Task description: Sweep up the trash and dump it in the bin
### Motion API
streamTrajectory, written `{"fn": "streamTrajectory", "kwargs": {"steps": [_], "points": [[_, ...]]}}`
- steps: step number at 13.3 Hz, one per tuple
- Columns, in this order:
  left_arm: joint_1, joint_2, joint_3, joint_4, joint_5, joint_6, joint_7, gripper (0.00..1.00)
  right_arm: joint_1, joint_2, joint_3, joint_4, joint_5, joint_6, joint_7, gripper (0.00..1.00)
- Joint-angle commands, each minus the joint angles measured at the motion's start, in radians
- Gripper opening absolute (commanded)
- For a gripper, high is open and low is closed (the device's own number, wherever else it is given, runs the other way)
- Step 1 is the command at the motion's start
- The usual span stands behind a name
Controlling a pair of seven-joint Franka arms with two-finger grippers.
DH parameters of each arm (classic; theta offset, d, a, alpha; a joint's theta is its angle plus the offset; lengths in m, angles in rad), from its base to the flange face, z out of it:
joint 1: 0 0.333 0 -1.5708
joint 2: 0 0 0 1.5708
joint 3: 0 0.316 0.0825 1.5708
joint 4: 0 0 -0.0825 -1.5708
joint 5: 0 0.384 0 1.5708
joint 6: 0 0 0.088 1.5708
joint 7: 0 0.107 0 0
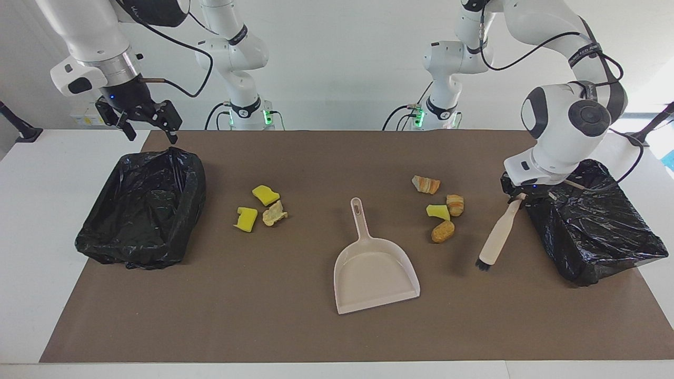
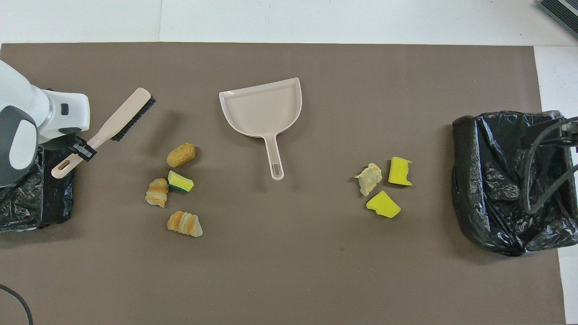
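Note:
My left gripper (image 1: 518, 197) (image 2: 83, 149) is shut on the handle of a beige brush (image 1: 497, 239) (image 2: 122, 119). The brush slants down, its dark bristles low over the brown mat beside the black-lined bin (image 1: 595, 221) (image 2: 27, 203) at the left arm's end. Several trash pieces (image 1: 438, 211) (image 2: 180, 181), bread-like lumps and a yellow sponge, lie between brush and beige dustpan (image 1: 376, 268) (image 2: 262, 108). Three more trash scraps (image 1: 265, 195) (image 2: 383, 204) lie toward the right arm's end. My right gripper (image 1: 150, 129) hangs open above the rim of a second black-lined bin (image 1: 142, 210) (image 2: 501, 180).
The dustpan lies flat mid-mat, its handle pointing toward the robots. The brown mat (image 1: 295, 326) (image 2: 289, 280) covers most of the white table. Black cables (image 2: 548, 171) from the right arm hang over the bin at that end.

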Motion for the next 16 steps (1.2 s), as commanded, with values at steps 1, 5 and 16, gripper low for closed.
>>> {"fn": "streamTrajectory", "kwargs": {"steps": [1,5,16], "points": [[0.045,-0.051,-0.008,-0.037,-0.020,-0.064,-0.099,0.00,0.000,-0.023,-0.001,-0.024,0.012,0.006,-0.002,1.00],[0.062,-0.182,-0.008,-0.259,-0.020,0.000,-0.105,0.00,0.000,-0.023,-0.001,-0.024,0.006,0.008,0.002,1.00],[-0.065,-0.195,-0.013,-0.441,-0.043,0.260,-0.195,0.00,0.196,0.038,0.022,-0.101,0.032,0.132,-0.007,1.00]]}}
